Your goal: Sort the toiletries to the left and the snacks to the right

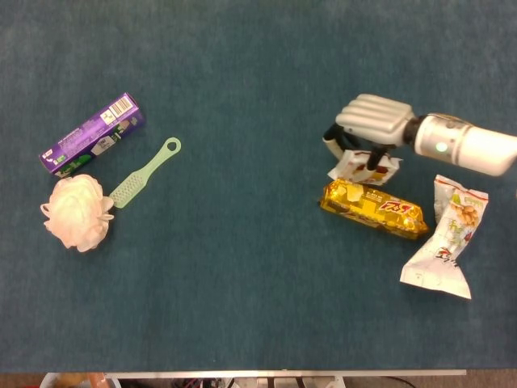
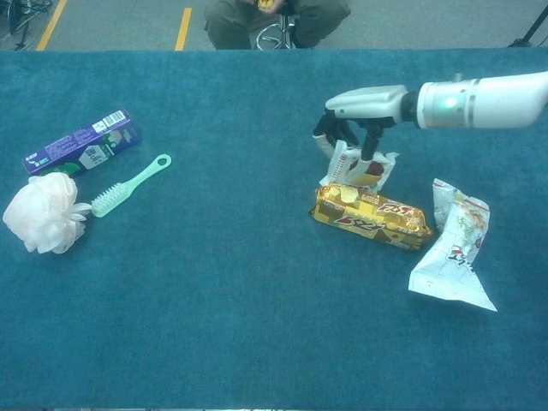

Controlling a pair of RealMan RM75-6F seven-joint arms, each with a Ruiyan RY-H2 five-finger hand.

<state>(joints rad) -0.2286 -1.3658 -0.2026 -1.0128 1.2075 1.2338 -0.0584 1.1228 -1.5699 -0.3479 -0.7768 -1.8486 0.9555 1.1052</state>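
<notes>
I am gripping the small white snack packet (image 1: pixel 362 166) in my right hand (image 1: pixel 367 129), fingers curled round it, just beside the gold biscuit pack (image 1: pixel 371 208), judging carrying it further right comes next.

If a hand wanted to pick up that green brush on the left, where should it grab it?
Probably the bare handle of the green brush, between the loop end and the bristle head, coming from above. It lies flat and slanted, and its head almost touches the bath pouf.
</notes>
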